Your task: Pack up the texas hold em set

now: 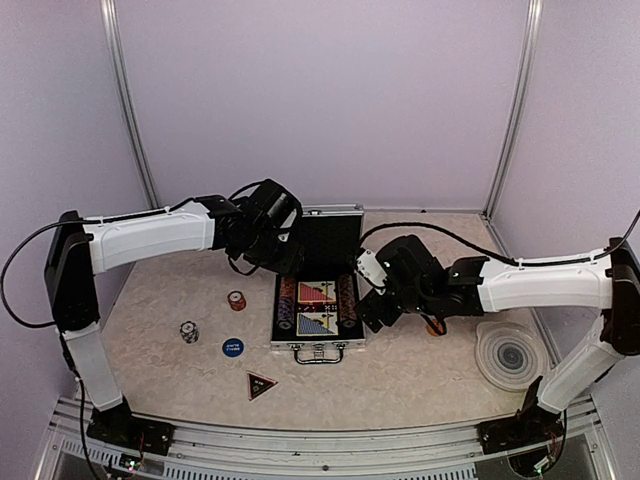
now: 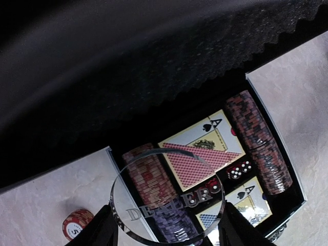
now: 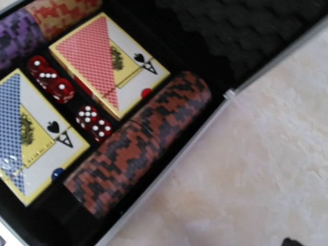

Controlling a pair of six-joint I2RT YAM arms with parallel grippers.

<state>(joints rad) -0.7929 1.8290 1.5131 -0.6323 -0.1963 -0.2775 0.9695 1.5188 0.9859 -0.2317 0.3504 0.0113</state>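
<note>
The silver case (image 1: 318, 346) lies open mid-table with its lid (image 1: 330, 238) upright. Inside are chip rows (image 3: 138, 143), a red deck (image 3: 102, 61), a blue deck (image 3: 28, 133) and red dice (image 3: 95, 123). My left gripper (image 2: 166, 228) hovers over the case's back left, shut on a clear round dealer button (image 2: 169, 200) held by its edges. The right gripper (image 1: 373, 303) hangs beside the case's right rim (image 3: 225, 123), open and holding nothing. Its fingers are almost out of the right wrist view. A red chip (image 1: 237, 300), blue button (image 1: 232, 347) and black triangle (image 1: 260, 385) lie left of the case.
A small pale round piece (image 1: 189, 331) lies on the table near the red chip. A grey ringed coaster (image 1: 510, 352) sits at the right, and a small orange thing (image 1: 435, 326) shows under the right arm. Walls enclose the table on three sides.
</note>
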